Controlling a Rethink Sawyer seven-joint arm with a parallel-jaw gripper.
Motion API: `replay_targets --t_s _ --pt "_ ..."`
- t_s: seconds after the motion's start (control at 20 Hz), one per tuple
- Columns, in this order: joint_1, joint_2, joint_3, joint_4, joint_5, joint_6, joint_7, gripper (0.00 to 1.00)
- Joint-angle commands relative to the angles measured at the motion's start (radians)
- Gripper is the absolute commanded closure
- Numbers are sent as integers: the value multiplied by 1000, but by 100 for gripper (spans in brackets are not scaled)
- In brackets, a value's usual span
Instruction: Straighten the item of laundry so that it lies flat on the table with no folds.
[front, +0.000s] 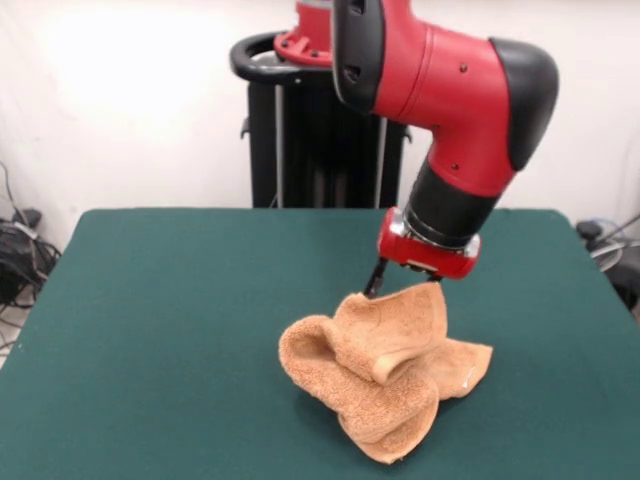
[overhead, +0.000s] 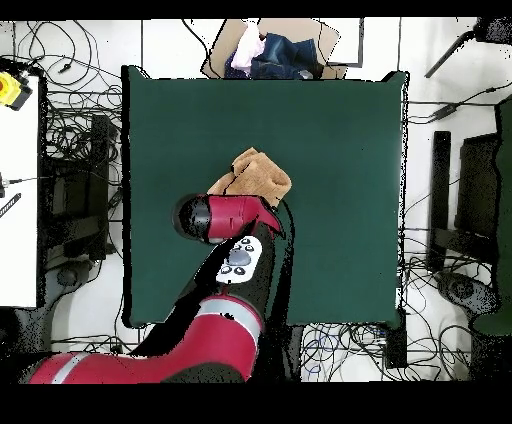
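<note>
crumpled towel (front: 385, 375) on table (front: 150, 330), top edge at pincer (front: 405, 285).

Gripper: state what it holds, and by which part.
The gripper is shut on the crumpled orange-tan terry-cloth towel, pinching its raised upper edge above the dark green felt table.
</note>
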Motion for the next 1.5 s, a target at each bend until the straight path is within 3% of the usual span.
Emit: replay_targets --t_s 0.05,0.4,1.5 --pt "28 96 -15 -2 45 -110 292 0" --pt "64 143 -68 -18 57 -139 306 0" --pt "100 155 -127 -40 77 -73 255 0"
